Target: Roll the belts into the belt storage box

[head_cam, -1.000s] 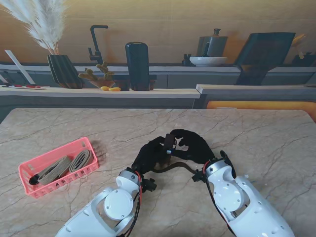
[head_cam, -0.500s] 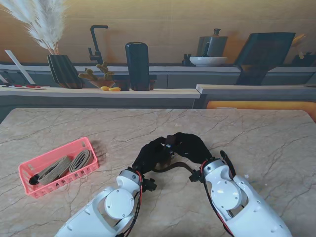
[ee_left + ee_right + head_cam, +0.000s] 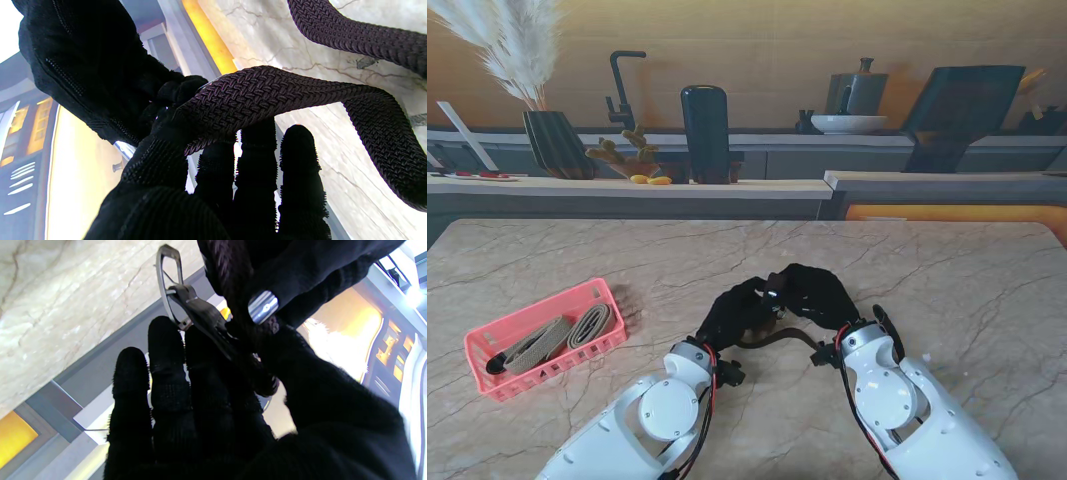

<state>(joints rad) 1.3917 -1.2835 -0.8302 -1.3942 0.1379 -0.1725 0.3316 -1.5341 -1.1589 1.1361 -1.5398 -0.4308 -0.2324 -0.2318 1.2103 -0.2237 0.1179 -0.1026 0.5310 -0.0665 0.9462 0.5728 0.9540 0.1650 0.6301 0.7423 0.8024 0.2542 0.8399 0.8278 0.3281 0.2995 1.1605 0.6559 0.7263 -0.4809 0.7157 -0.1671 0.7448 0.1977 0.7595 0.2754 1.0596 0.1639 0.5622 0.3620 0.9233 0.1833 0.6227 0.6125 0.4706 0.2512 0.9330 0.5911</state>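
Observation:
Both black-gloved hands meet over the middle of the table. My left hand (image 3: 732, 312) and right hand (image 3: 817, 293) are both shut on a dark braided belt (image 3: 779, 337), whose loose length loops back between my wrists. In the left wrist view the woven belt (image 3: 253, 96) lies across my fingertips (image 3: 300, 143) under the thumb. The right wrist view shows the belt's metal buckle (image 3: 170, 283) pinched at my fingers (image 3: 163, 350). The pink belt storage box (image 3: 487, 378) sits at the left with two rolled tan belts (image 3: 567, 332) inside.
A counter runs behind the table's far edge with a vase of pampas grass (image 3: 552, 140), a black faucet (image 3: 622, 85), a dark canister (image 3: 705, 132) and a pot (image 3: 857, 92). Bare marble lies between my hands and the box.
My two hands have stayed together, and the right hand has closed a little further. The belt stays held; the box is unchanged.

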